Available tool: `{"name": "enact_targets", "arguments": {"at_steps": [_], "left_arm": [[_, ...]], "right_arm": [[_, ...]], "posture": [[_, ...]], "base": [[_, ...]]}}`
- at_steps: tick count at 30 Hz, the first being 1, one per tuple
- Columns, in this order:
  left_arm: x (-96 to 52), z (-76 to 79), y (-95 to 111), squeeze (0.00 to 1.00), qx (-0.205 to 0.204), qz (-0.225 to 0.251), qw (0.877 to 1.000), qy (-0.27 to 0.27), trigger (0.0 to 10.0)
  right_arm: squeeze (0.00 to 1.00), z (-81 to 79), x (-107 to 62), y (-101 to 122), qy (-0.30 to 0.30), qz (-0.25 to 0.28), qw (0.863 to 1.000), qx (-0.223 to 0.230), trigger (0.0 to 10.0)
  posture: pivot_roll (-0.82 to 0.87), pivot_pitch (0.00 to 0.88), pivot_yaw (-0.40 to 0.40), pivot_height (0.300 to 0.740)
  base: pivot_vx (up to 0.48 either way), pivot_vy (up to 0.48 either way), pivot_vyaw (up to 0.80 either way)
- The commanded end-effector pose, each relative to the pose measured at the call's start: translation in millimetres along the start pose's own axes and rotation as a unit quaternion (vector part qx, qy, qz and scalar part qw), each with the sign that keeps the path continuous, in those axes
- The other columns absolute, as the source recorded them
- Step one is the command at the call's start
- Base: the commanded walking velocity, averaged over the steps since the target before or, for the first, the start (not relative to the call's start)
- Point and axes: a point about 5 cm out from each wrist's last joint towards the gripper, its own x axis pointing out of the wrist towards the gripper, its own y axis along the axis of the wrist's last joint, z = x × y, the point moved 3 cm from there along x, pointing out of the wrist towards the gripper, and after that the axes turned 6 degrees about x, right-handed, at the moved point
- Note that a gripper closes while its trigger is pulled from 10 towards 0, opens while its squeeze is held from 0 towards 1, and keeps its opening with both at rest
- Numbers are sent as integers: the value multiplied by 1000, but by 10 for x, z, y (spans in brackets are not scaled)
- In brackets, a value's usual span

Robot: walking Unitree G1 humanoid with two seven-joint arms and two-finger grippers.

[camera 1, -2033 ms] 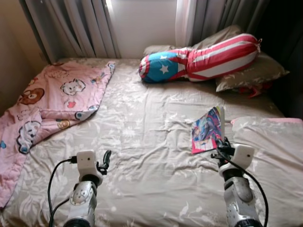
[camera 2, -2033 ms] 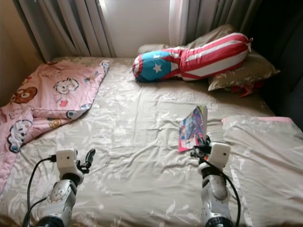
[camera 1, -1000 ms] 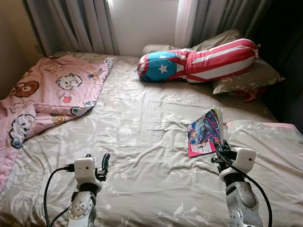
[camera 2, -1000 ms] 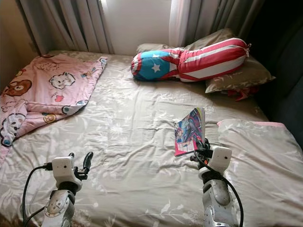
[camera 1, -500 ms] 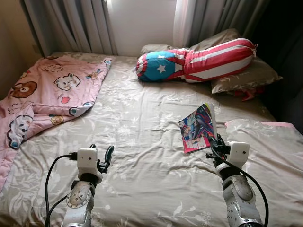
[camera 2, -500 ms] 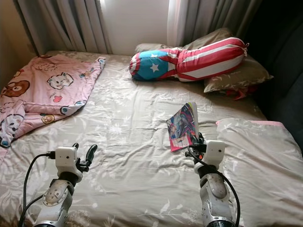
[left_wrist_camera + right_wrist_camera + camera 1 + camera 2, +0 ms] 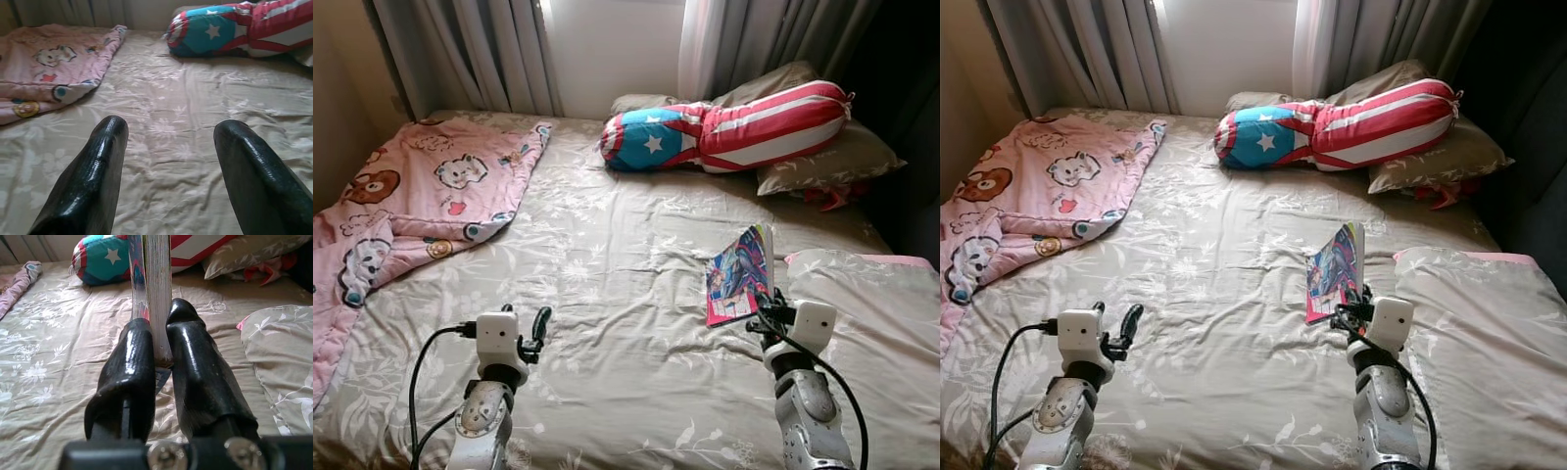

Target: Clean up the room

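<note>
I am holding a thick colourful comic book [image 7: 740, 275] in my right gripper [image 7: 155, 363], whose jaws are clenching on the book's lower edge so that it is standing upright above the bed with the grey-beige floral sheet [image 7: 626, 294], over the right half of the bed and nearer its foot than its head. My left gripper [image 7: 168, 147] is hovering over the foot end of the bed on the left side, jaws released and spread apart with nothing between them. A pink blanket printed with cartoon animals [image 7: 401, 201] is lying crumpled along the bed's left edge, reaching up to the head corner. A long bolster in red and white stripes with a blue end bearing a white star [image 7: 729, 127] is lying across the head of the bed, resting against grey-beige floral pillows [image 7: 822, 162] at the right head corner. Another grey-beige pillow [image 7: 871, 304] is lying by the right edge, just beside the book.
</note>
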Motion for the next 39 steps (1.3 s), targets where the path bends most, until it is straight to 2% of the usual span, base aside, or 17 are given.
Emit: {"name": "enact_targets", "arguments": {"at_steps": [1, 8, 13, 15, 39], "left_arm": [[-5, -17, 14, 0, 6, -2, 1000, 0, 10000], [-9, 1, 16, 0, 10, 0, 1000, -5, 10000], [6, 18, 29, 0, 10, 1, 1000, -8, 10000], [10, 19, 34, 0, 9, 1, 1000, -6, 10000], [-1, 92, 30, 0, -4, -3, 1000, -10, 10000]], "right_arm": [[0, -16, 51, 132, 4, 31, 999, 4, 10000], [0, -20, 60, 67, 6, 8, 1000, -9, 10000], [0, -11, 67, 65, 6, 5, 1000, -12, 10000], [0, -1, 57, 98, 4, 19, 1000, -6, 10000], [0, -67, 53, 50, 14, 14, 1000, 3, 10000]], "posture": [[-17, 0, -34, 687], [-16, 0, -38, 687], [-20, 0, -39, 657], [-20, 0, -40, 643], [-16, 0, -45, 643]], "base": [[0, 0, 0], [0, 0, 0], [0, 0, 0], [0, 0, 0], [0, 0, 0]]}}
